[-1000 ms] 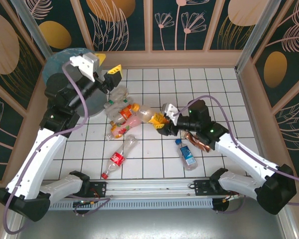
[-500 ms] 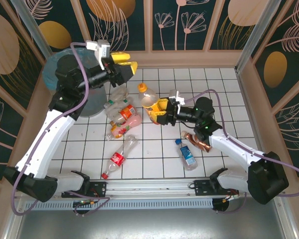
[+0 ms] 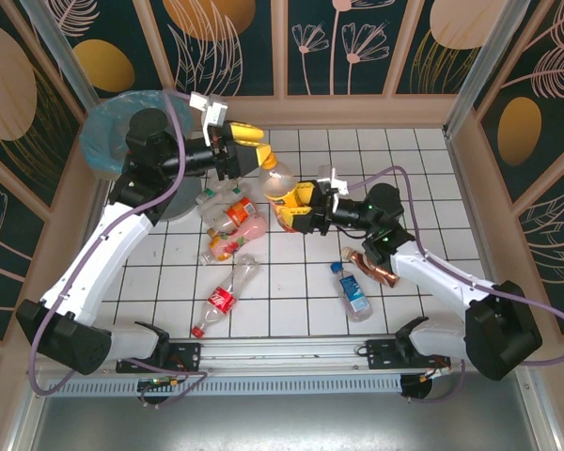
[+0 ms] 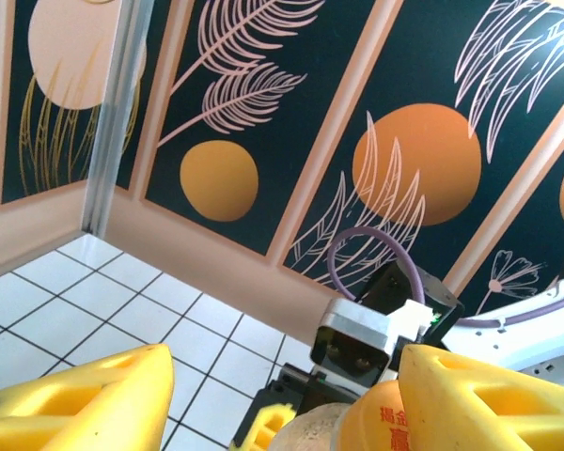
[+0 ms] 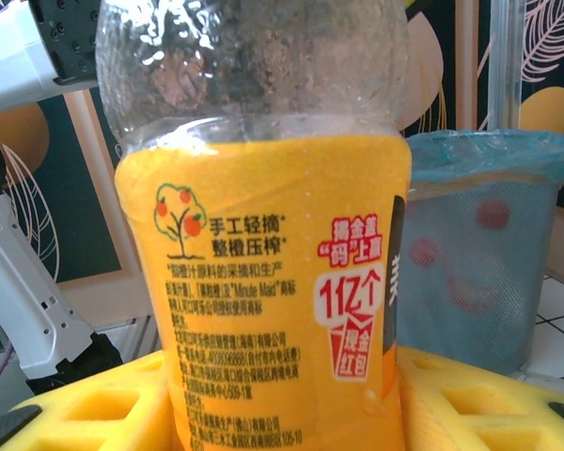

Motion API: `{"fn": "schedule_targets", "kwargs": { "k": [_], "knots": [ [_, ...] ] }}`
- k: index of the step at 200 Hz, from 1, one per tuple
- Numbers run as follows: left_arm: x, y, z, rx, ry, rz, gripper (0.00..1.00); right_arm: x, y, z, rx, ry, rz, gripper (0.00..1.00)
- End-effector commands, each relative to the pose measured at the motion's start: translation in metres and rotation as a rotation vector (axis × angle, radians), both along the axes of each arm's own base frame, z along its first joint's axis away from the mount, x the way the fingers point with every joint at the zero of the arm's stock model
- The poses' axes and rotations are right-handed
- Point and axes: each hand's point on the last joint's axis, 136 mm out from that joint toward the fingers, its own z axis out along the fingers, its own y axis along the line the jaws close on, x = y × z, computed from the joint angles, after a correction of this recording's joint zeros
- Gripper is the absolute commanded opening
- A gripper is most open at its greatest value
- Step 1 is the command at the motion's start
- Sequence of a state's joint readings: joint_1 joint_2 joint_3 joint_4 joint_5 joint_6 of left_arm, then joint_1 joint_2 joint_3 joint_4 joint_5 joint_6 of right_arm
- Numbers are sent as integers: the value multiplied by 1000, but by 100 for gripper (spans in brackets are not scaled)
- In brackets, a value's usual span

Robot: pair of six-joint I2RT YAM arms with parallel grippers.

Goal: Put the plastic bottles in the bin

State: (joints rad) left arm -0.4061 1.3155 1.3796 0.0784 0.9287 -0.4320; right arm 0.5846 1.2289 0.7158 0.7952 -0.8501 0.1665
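Right gripper [image 3: 297,209] was clenched on the orange-label bottle [image 3: 280,188], holding it upright above the tiled table [image 3: 423,178], orange cap up. On the right wrist camera the yellow fingers [image 5: 94,413] pinched the bottle [image 5: 273,310] low on its label, either side.

And there was the left gripper [image 3: 251,143], jaws spread wide, right at the bottle's top. Its wrist view showed the cap end [image 4: 381,425] sitting between the fingers [image 4: 75,404], tight beside one and well clear of the other.

The bin [image 3: 108,141] stood in the far left corner, blue liner showing, with the left arm [image 3: 160,155] stretched across in front of it. Behind the held bottle it appeared again [image 5: 475,254], red shapes visible through its wall.

Below the handover lay a pile of bottles [image 3: 230,218]. Nearer the arms' bases were a clear red-label bottle [image 3: 221,301] and a blue-label bottle [image 3: 354,291], with a brown bottle [image 3: 376,268] tucked against the right arm.
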Motion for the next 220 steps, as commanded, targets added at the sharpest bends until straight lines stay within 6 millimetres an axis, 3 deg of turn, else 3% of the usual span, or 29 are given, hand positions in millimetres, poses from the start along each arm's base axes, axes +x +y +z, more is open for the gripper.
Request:
{"fn": "schedule_targets", "kwargs": {
  "k": [1, 74, 134, 159, 179, 193, 210, 220],
  "knots": [
    [-21, 1, 13, -20, -83, -55, 66, -1, 4, 23, 42, -49, 6, 51],
    [-41, 8, 13, -11, -141, -72, 69, 8, 12, 22, 22, -8, -9, 51],
    [-30, 5, -2, 29, -114, -51, 48, -3, 29, 27, -2, -23, 58, 52],
    [-31, 7, 1, 29, -128, -42, 27, -4, 29, 27, -1, -22, 56, 54],
    [-30, 11, 9, 18, -153, 2, 15, -2, 28, 28, 3, -24, 32, 62],
    [-24, 16, 17, 5, -165, 72, 5, 3, 25, 31, 14, -33, -6, 75],
    [-9, 27, 27, -11, -174, 202, 0, 7, 20, 35, 33, -71, -75, 98],
    [3, 37, 34, -13, -177, 306, 0, 9, 16, 37, 46, -96, -122, 99]
  ]
}}
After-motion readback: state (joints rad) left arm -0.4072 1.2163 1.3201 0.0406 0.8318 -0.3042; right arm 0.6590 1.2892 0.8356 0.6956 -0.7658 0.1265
